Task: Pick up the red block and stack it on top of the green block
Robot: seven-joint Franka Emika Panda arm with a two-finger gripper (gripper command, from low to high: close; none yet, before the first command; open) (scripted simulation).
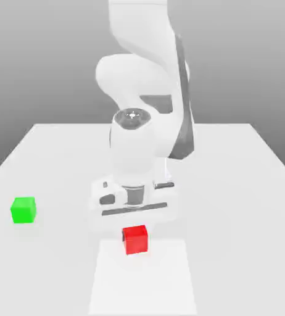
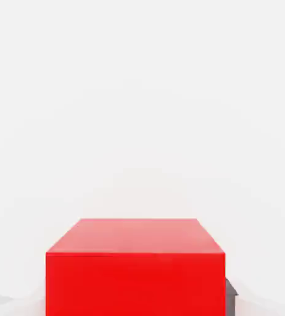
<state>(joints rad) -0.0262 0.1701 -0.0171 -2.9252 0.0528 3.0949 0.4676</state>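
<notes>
The red block (image 1: 135, 239) lies on the white table at the back edge of the pale square, directly under the arm's hand. My gripper (image 1: 134, 224) is down over it and shut on its sides. In the hand view the red block (image 2: 136, 265) looms close, with a dark finger pad (image 2: 231, 294) pressed against one side. The green block (image 1: 23, 210) stands alone on the table, far toward the exterior view's left and well apart from the gripper.
The white arm (image 1: 145, 92) rises behind the hand at the table's middle. The white table (image 1: 243, 185) stretches bare toward the exterior view's right and between the two blocks.
</notes>
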